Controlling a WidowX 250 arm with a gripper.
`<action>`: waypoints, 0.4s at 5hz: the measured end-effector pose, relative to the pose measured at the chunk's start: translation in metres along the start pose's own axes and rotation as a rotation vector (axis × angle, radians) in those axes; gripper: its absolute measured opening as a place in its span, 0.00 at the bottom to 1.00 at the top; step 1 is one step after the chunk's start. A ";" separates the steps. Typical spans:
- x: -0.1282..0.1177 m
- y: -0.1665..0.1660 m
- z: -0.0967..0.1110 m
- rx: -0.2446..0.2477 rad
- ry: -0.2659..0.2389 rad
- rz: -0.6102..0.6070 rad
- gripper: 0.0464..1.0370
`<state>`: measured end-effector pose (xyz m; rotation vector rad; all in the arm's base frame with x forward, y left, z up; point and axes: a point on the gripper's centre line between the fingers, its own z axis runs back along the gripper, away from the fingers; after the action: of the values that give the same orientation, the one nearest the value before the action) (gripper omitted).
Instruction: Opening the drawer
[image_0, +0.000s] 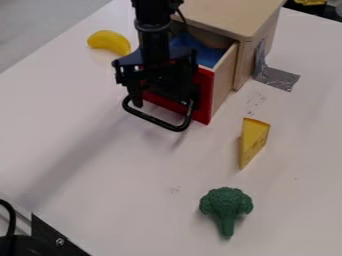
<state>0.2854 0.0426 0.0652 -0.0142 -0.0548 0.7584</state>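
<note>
Hand (163, 102) open, fingers spread, pointing down at black handle (155, 121); handle's long axis slopes down rightward; drawer (222, 87) partly out of wooden cabinet (230, 15), facing lower left; arm (153, 37) near upright.

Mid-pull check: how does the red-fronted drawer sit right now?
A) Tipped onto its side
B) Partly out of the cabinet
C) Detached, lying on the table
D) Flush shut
B: the drawer juts out from the wooden cabinet, its pale side panel exposed and something blue visible inside.
</note>
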 end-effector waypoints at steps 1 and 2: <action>-0.007 -0.007 0.015 0.010 0.007 -0.130 0.96; -0.025 -0.011 0.034 0.020 0.028 -0.277 0.96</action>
<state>0.2732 0.0177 0.0989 0.0016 -0.0223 0.4821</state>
